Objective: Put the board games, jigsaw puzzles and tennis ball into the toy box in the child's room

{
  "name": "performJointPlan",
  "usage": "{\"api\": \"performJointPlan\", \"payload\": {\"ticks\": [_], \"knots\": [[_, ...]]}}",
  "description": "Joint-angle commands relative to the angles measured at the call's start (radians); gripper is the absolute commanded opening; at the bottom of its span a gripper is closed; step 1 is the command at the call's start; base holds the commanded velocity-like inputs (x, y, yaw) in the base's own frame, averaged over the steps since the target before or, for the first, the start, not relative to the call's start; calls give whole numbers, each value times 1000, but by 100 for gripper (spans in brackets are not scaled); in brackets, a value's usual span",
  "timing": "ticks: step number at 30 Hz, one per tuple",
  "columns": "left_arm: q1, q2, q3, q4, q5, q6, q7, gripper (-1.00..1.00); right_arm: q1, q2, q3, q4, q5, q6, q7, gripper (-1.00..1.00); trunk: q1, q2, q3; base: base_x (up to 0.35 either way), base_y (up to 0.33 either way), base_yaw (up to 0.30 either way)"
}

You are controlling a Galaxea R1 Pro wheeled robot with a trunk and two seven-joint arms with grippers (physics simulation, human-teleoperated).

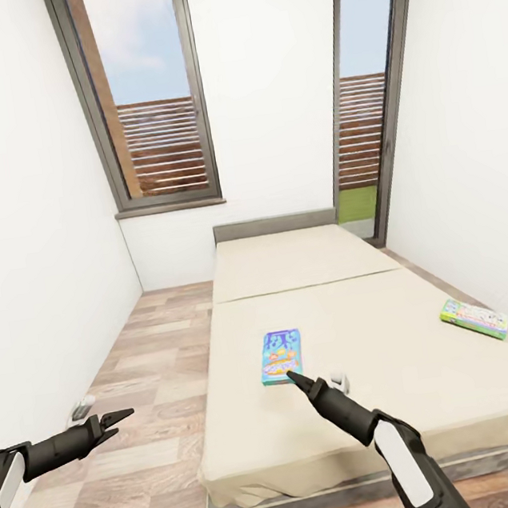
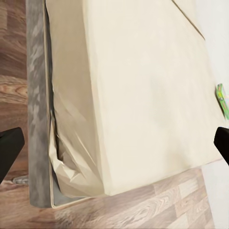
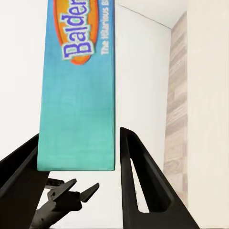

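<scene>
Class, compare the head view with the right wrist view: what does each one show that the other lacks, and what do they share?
The head view adds two tall windows, the grey headboard and a green-edged board game near the bed's right edge. The right wrist view adds readable lettering, "Balder", on the teal cover. Shared: the blue board game held above the bed, the right claw closed on its near end, and wooden floor.

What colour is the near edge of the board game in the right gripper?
Plain teal on the blue-purple board game, clearest in the right wrist view.
</scene>
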Motion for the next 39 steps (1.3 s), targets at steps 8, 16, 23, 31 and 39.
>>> {"api": "performJointPlan", "payload": {"ticks": [8,16,23,31,39], "knots": [[-1,1,2,0,3,5,-7,100,2,-4,6,-57,-91,152,14,-100,-31,56,24,0,0,0],[-1,0,3,0,5,15,-20,100,13,-6,3,-111,-139,161,24,-100,-62,112,49,0,0,0],[-1,0,4,0,6,15,-21,100,12,-7,10,-133,-140,161,26,-100,-88,161,71,0,0,0],[-2,-46,-9,-3,4,-29,-13,100,25,12,11,-101,-139,131,17,-100,-88,161,71,0,0,0],[-2,-91,-11,-3,7,-44,-14,100,31,12,-2,-96,-144,139,14,-100,-107,196,87,0,0,0]]}}
